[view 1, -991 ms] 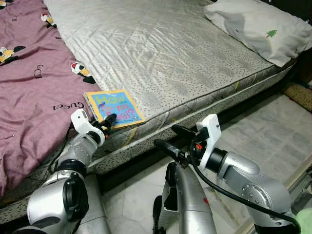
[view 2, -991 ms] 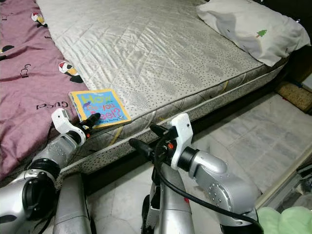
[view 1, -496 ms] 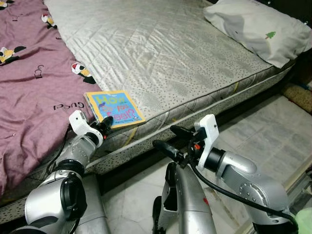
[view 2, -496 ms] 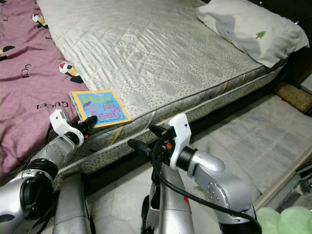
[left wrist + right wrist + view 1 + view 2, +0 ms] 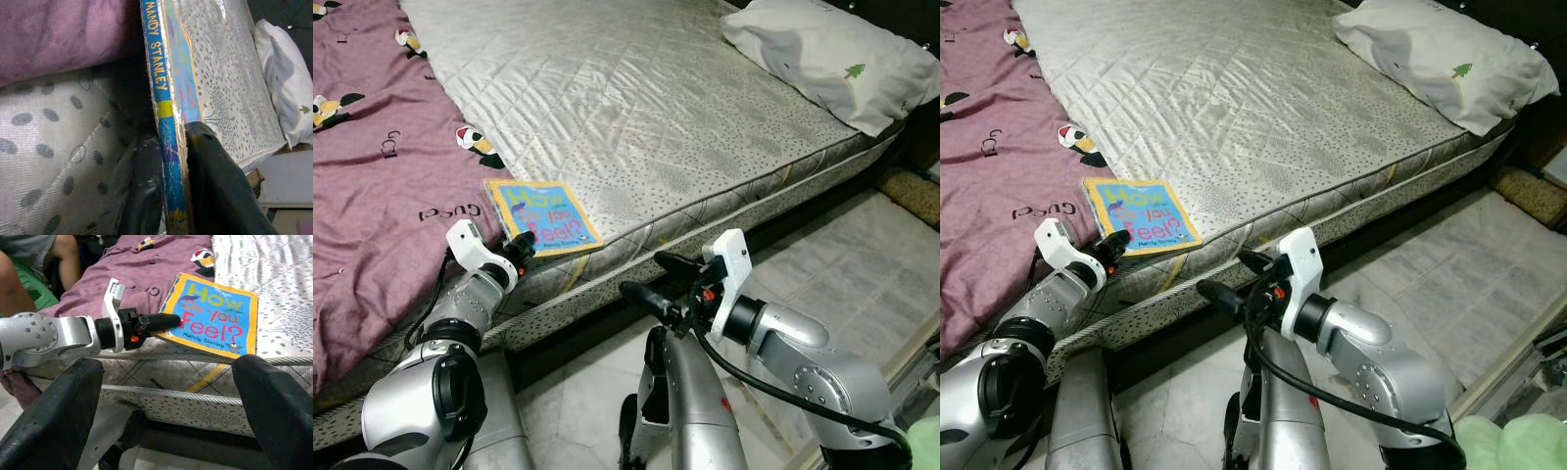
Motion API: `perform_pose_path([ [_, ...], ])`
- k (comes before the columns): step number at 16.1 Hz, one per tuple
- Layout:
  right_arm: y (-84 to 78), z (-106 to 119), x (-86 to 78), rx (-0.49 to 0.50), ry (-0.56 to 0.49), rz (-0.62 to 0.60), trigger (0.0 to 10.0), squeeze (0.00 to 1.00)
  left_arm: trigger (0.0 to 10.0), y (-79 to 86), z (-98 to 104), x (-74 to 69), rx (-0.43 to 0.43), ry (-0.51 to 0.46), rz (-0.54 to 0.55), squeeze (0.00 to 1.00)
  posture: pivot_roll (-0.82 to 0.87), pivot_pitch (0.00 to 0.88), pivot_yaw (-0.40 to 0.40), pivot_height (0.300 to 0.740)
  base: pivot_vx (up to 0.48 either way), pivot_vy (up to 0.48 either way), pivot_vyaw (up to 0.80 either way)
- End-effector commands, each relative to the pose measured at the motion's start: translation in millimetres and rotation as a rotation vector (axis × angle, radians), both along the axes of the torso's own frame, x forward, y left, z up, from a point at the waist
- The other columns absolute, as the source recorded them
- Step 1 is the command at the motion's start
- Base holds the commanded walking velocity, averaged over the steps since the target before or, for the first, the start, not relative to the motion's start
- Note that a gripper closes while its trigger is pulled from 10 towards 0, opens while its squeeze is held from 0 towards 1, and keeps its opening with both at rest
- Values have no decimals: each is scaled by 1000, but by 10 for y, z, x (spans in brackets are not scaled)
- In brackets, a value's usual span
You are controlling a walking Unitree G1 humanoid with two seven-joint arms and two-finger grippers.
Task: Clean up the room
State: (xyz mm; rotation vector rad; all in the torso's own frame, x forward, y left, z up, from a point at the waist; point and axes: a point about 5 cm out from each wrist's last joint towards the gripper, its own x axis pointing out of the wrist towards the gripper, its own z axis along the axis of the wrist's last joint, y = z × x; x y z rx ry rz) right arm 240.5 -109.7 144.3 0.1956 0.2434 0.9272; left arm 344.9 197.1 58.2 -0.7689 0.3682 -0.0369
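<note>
A blue picture book (image 5: 544, 215) with a yellow border lies flat on the bare mattress (image 5: 636, 108), close to its near edge and against the purple blanket (image 5: 382, 186). My left gripper (image 5: 521, 242) is at the book's near left corner. In the left wrist view its two black fingers (image 5: 215, 191) press on either side of the book's spine (image 5: 164, 122), so it is shut on the book. My right gripper (image 5: 644, 274) hangs open below the mattress edge, in front of the book (image 5: 215, 316), with nothing between its fingers (image 5: 279, 406).
A white pillow (image 5: 832, 54) lies at the far right corner of the bed. Pale marble floor (image 5: 842, 274) runs along the bed's right side, with a brown mat (image 5: 915, 191) beyond. A person's legs (image 5: 29, 264) are beside the blanket.
My left gripper has barely moved and is still at the book's near left corner. The right arm has barely moved.
</note>
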Motion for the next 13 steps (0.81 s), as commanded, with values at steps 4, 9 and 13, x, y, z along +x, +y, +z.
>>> perform_pose_path([
  [4, -28, -58, 53, -2, 21, -13, 10000, 0, 0, -47, 140, 76, 237, -132, -9, 0, -134, 28, -104, 488, 0, 0, 0],
  [9, 47, -118, 232, -28, -22, -116, 10000, 0, 0, -209, 424, 146, 305, -359, 7, 0, -72, 3, -101, 488, 0, 0, 0],
  [13, 75, -263, 423, -16, -26, -317, 10000, 0, 0, -92, 1044, -96, 606, -719, 101, 0, 11, 0, -68, 488, 0, 0, 0],
])
